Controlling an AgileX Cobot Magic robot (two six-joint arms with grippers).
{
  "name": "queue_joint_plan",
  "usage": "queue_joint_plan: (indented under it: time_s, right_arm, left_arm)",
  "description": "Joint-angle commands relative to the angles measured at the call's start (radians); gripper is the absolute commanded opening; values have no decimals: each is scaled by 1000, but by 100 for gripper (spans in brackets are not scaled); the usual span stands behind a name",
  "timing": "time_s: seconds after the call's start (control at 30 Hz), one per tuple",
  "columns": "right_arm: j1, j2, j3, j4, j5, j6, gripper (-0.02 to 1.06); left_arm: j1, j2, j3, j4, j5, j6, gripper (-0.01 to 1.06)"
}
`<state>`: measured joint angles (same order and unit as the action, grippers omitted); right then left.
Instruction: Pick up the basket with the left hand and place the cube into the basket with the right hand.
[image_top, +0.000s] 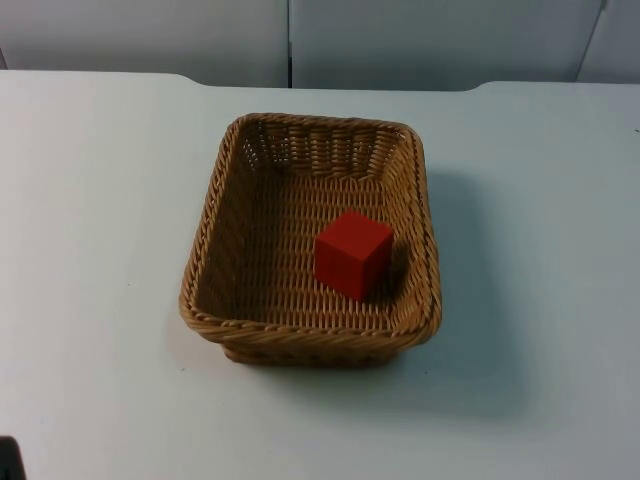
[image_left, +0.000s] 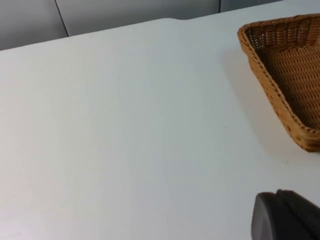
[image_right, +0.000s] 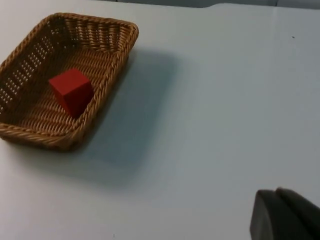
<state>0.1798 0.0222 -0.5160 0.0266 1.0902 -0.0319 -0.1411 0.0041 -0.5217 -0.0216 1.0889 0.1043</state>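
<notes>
The red cube (image_top: 352, 253) sat inside the woven basket (image_top: 203, 255), resting on the basket floor toward the side nearer the right arm and close to that wall. In the right wrist view the cube (image_right: 71, 91) also lay within the basket (image_right: 111, 75), upright on one face and turned a little against the basket's walls. The basket itself stood flat on the white table (image_top: 90, 220), about in the middle, casting a shadow on the side toward the right arm. Nothing touched it.

Judging from how things lay, the main goal looked met: the cube was in the basket. The basket was not lifted, though; it rested on the table, so if the task wanted it held by the left arm, that part was either finished and set down or not done, and the pictures could not settle which.

Both arms appeared to wait well apart from the basket. Of the left gripper (image_left: 286, 216) a single black fingertip was seen over bare table, the basket's corner (image_left: 280, 65) some way off; whether it was released or clenched I cannot tell. The same went for the right gripper (image_right: 285, 215): one fingertip, grasping nothing visible, state unclear.

Beyond the table stood the grey partition wall (image_top: 420, 40).
</notes>
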Motion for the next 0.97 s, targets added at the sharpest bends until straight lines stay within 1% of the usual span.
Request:
queue_joint_plan:
  time_s: [0.0, 0.2, 0.27, 0.53, 0.63, 0.67, 0.8, 0.93]
  right_arm:
    - [3, -22, 5, 6, -11, -16, 0]
    - [3, -22, 5, 22, -9, -38, 0]
    - [3, -22, 5, 38, -12, -18, 0]
    - [0, -22, 5, 58, -14, -18, 0]
    - [-69, -22, 5, 68, -14, -18, 0]
    - [-69, -22, 5, 68, -14, -18, 0]
    - [-185, -22, 5, 78, -16, -18, 0]
    - [-224, -22, 5, 80, -16, -18, 0]
  left_arm:
    - [-3, -4, 8, 2, -13, -5, 0]
    - [-3, -4, 8, 2, -13, -5, 0]
    - [-3, -4, 8, 2, -13, -5, 0]
    - [-3, -4, 8, 2, -13, -5, 0]
    - [-3, -4, 8, 2, -13, -5, 0]
    - [-3, -4, 8, 2, -13, -5, 0]
    - [-3, -4, 8, 2, -13, -5, 0]
    - [-3, -4, 8, 2, -13, -5, 0]
